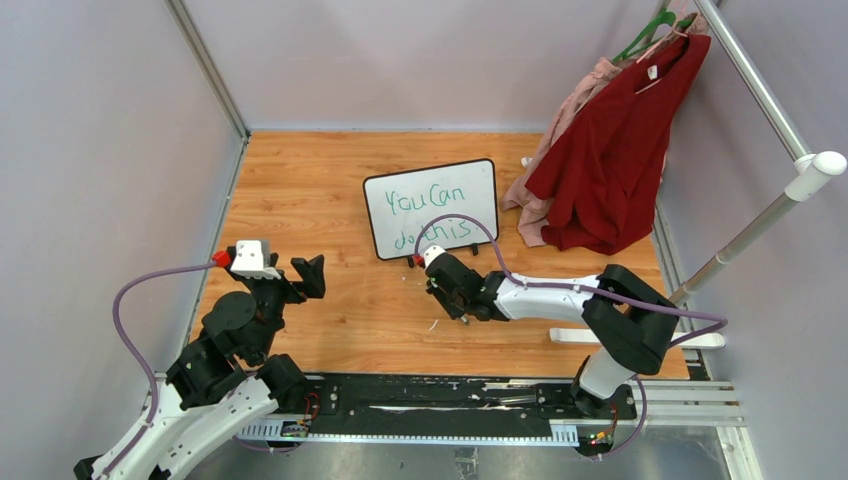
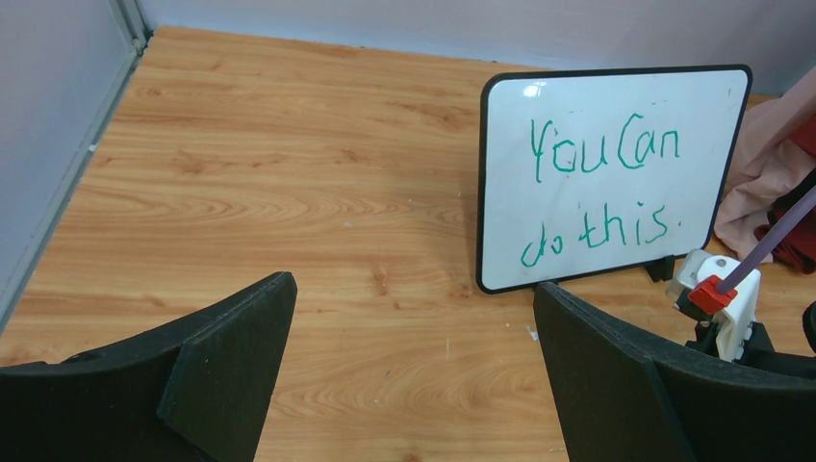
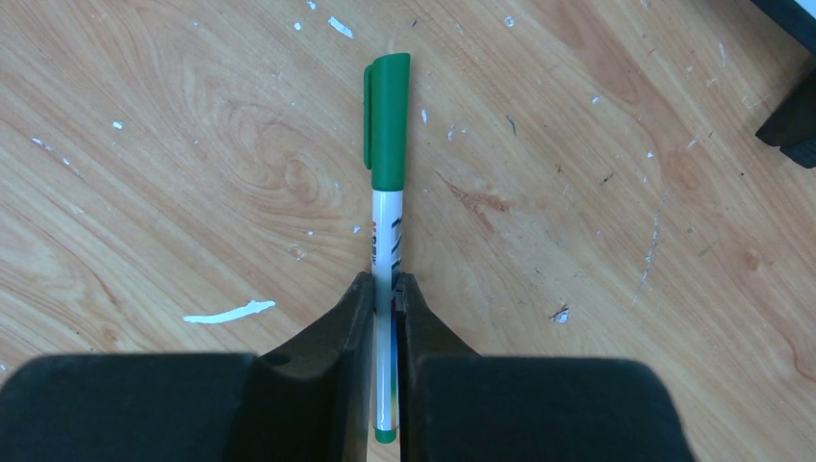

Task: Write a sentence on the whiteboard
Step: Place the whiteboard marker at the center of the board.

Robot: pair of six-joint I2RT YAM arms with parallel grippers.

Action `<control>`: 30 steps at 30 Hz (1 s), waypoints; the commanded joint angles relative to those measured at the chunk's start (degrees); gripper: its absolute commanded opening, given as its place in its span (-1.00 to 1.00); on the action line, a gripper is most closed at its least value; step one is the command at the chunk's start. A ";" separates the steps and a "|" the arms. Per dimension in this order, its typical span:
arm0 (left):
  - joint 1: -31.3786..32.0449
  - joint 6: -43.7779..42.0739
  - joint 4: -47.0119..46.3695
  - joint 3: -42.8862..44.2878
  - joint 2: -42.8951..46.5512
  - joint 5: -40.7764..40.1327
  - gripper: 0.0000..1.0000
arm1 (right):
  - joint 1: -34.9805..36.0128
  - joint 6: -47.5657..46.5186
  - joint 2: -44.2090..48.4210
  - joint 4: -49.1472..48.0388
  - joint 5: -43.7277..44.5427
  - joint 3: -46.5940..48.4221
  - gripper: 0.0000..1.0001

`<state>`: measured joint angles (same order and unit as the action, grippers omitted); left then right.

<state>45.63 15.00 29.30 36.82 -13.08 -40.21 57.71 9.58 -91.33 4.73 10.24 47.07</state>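
The whiteboard [image 1: 432, 208] stands upright on two black feet at the middle of the wooden table, also in the left wrist view [image 2: 608, 173]. The sentence [image 2: 601, 188] in green reads "You Can do this." in two lines. My right gripper [image 1: 462, 318] hangs low over the table in front of the board, shut on a capped green marker [image 3: 387, 183] with a white barrel. My left gripper [image 2: 414, 371] is open and empty, held above the table to the board's left.
A red garment [image 1: 610, 150] and a pink one [image 1: 560, 130] hang on a rack at the back right, draping onto the table. Grey walls close in left and back. White flecks [image 3: 229, 312] lie on the wood.
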 commanded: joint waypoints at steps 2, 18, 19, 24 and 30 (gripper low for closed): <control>0.34 -0.50 -0.20 0.43 -0.37 -0.05 1.00 | -0.41 -0.29 1.10 1.08 -0.48 -0.14 -0.75; 0.34 -0.50 -0.10 0.39 -0.45 -0.13 1.00 | -0.43 -0.03 4.20 1.41 -0.40 -0.66 0.02; 0.34 -0.50 -0.07 0.37 -0.45 -0.14 1.00 | -0.43 -0.13 4.29 1.42 -0.58 -0.73 0.05; 0.34 -0.42 0.06 0.49 -0.45 -0.24 1.00 | -0.45 -0.21 6.94 1.16 -0.94 -1.31 0.19; 0.34 0.57 0.15 0.55 -0.62 -0.27 1.00 | -0.41 -1.26 14.52 -0.41 -2.30 -3.12 0.21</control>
<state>45.63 15.03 29.32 36.82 -13.08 -40.21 57.71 9.32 -82.28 4.73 8.95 45.43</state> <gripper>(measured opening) 0.997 0.603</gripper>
